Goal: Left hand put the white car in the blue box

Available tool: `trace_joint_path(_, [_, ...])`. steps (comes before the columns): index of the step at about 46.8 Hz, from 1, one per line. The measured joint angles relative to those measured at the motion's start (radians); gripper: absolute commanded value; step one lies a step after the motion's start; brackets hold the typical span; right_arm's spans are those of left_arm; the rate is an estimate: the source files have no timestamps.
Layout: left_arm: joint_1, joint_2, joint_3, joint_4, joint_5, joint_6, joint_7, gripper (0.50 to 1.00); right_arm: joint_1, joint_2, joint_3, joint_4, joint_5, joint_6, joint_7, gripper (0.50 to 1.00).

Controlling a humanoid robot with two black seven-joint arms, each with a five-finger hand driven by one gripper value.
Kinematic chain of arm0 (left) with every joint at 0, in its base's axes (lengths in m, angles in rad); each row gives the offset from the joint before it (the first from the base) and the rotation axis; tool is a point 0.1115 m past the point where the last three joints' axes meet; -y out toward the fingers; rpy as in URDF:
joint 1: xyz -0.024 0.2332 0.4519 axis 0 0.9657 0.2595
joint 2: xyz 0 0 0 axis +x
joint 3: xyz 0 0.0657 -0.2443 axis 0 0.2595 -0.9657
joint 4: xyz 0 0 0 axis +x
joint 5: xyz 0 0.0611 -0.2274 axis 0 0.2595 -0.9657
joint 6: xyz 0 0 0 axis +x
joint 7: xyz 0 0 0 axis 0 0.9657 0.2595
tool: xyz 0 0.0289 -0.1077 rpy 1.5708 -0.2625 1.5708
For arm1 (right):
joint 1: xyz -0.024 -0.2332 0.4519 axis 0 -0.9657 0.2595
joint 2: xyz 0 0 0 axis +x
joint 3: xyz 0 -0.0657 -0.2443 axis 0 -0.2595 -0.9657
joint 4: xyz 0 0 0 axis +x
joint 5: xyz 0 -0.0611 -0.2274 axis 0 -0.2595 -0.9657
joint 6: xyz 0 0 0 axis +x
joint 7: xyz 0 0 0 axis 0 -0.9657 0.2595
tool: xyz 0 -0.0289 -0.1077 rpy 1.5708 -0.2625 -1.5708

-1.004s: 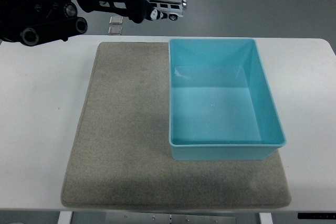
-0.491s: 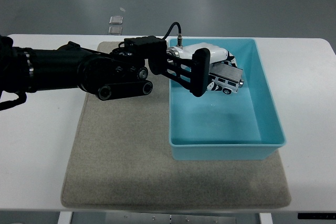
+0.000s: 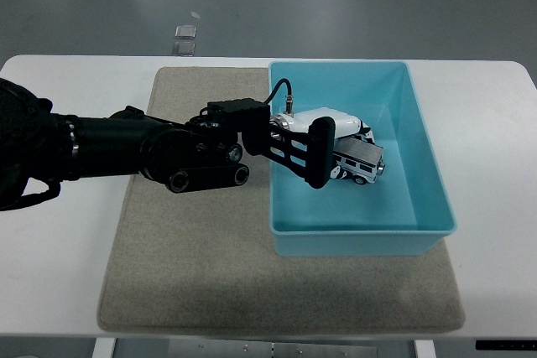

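Observation:
My left hand reaches in from the left over the blue box's left wall. Its fingers are curled around the white car, which shows a grey roof and black wheels. The car is low inside the box, near the middle of the floor; I cannot tell whether it touches the bottom. The box stands on the right half of a grey mat. My right arm is out of view.
The mat lies on the white table. A small grey square object lies on the floor beyond the table's far edge.
My left hand swung from high behind the table down into the blue box with the car, then sank lower toward the box floor.

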Motion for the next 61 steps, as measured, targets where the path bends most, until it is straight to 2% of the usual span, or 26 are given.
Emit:
trace_joint_path(3, [0.001, 0.000, -0.001, -0.005, 0.000, 0.000, -0.001, 0.960, 0.000, 0.000, 0.000, 0.000, 0.000, 0.000, 0.000, 0.936])
trace_joint_path(9, [0.001, 0.001, -0.001, -0.007, -0.002, 0.000, -0.001, 0.992, 0.000, 0.000, 0.000, 0.000, 0.000, 0.000, 0.000, 0.936])
trace_joint_path(19, [-0.009, 0.031, -0.047, -0.047, -0.023, 0.002, -0.001, 0.994, 0.000, 0.000, 0.000, 0.000, 0.000, 0.000, 0.000, 0.936])
trace_joint_path(31, [-0.001, 0.184, -0.402, -0.087, -0.059, -0.006, 0.001, 0.994, 0.000, 0.000, 0.000, 0.000, 0.000, 0.000, 0.000, 0.936])
trace_joint_path(39, [0.018, 0.281, -0.586, -0.071, -0.298, 0.010, 0.001, 0.994, 0.000, 0.000, 0.000, 0.000, 0.000, 0.000, 0.000, 0.936])
trace_joint_path(45, [0.047, 0.347, -0.687, -0.001, -0.483, 0.028, 0.001, 0.994, 0.000, 0.000, 0.000, 0.000, 0.000, 0.000, 0.000, 0.936])
trace_joint_path(53, [0.145, 0.410, -0.860, 0.104, -0.629, 0.018, -0.001, 0.996, 0.000, 0.000, 0.000, 0.000, 0.000, 0.000, 0.000, 0.936])
trace_joint_path(61, [0.298, 0.440, -1.061, 0.118, -0.669, -0.026, -0.001, 0.996, 0.000, 0.000, 0.000, 0.000, 0.000, 0.000, 0.000, 0.936])
